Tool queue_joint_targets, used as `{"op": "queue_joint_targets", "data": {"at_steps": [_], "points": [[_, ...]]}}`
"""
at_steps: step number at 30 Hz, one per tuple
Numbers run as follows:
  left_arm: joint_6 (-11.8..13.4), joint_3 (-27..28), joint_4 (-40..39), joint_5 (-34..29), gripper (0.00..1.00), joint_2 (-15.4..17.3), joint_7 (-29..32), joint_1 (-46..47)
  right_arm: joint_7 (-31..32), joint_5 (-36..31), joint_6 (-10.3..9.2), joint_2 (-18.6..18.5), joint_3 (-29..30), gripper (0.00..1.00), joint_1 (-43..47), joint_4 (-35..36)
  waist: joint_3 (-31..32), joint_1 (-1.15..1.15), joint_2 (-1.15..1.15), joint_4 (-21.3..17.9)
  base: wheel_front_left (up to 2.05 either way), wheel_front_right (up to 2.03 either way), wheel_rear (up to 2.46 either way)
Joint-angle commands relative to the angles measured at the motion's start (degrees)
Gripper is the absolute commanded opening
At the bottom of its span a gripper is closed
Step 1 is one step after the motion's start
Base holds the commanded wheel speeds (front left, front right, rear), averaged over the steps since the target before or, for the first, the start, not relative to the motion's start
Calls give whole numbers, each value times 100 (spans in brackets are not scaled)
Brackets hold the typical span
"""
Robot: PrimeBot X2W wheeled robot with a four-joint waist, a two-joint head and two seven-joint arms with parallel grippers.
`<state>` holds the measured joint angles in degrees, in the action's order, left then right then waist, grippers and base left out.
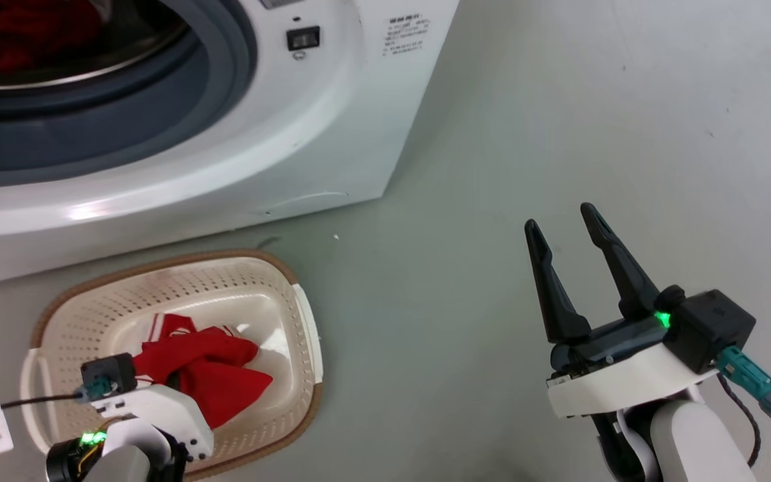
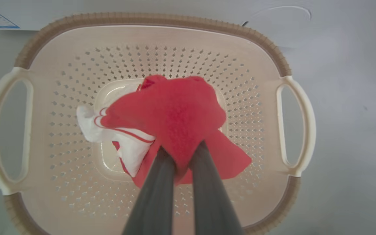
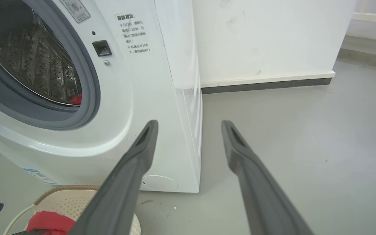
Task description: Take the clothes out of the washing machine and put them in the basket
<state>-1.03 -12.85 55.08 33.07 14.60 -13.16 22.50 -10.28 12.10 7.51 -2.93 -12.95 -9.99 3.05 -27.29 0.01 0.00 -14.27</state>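
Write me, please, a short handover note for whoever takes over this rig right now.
Left hand: shut on a red garment, down in the basket, not yet released.
Right hand: open and empty, over the floor to the right of the washing machine.
Done: one garment is at the basket.
Left: release it, then fetch the red fabric inside the machine.

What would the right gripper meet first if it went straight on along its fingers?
Likely the front corner of the washing machine: the right gripper points at that edge. Depth is unclear; it could slip past to the wall.
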Motion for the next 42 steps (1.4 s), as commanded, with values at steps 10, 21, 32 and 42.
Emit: {"op": "queue_joint_targets", "data": {"at_steps": [10,21,32,42], "points": [[-19,10,1411,88,0,94,277,1002,-206,103,-4,10,-216,100,-399,-31,-1084,-1,0,-525,0,0,0],[19,-4,1795,199,0,40,672,1178,-373,190,-4,9,-332,100,-566,-143,-1423,-1,0,-573,0,0,0],[-61,-53,1844,281,100,-213,522,1060,-428,39,-4,8,-241,100,-545,-333,-844,-1,0,-308,0,0,0],[-231,-115,1814,261,100,-580,-97,811,-219,-157,-4,7,-53,100,-142,-464,466,-1,0,193,0,0,0]]}}
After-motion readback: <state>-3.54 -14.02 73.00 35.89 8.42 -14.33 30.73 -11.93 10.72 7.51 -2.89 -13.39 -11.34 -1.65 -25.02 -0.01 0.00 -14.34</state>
